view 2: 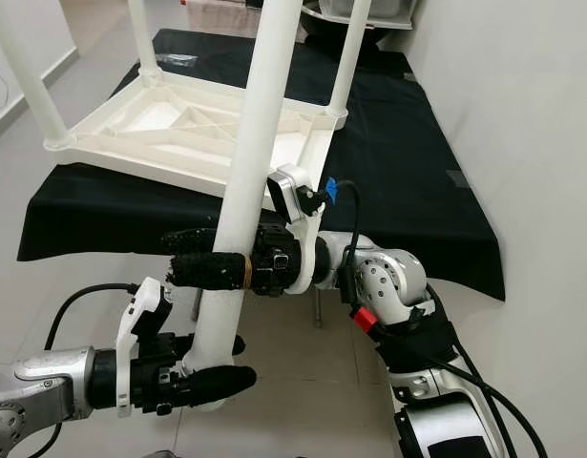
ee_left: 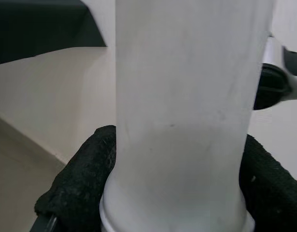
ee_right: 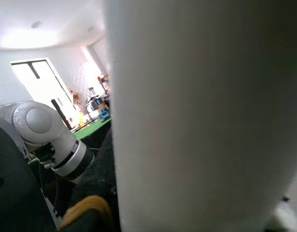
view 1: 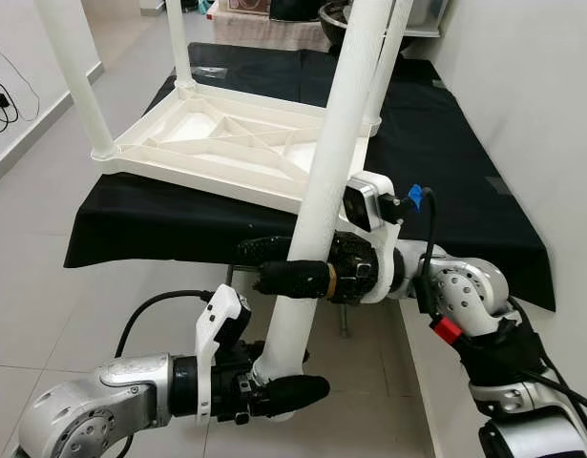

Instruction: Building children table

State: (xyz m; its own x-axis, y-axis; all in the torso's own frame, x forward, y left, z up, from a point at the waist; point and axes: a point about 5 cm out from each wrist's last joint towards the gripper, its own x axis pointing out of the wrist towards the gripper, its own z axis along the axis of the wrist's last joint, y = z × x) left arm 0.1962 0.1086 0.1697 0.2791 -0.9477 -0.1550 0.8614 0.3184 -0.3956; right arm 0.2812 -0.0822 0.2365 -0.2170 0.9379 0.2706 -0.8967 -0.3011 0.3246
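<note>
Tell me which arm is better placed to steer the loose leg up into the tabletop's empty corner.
Probably right: the right claw grips the leg higher, nearer the tabletop; the left claw holds its bottom end.

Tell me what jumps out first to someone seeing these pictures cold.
A long white table leg rises through the middle of the head views, gripped by both arms in front of the table: the left gripper closed around its lower end, the right gripper clamped higher up. Behind it, the white tabletop lies upside down on a black cloth, three legs already standing up from its corners.
</note>
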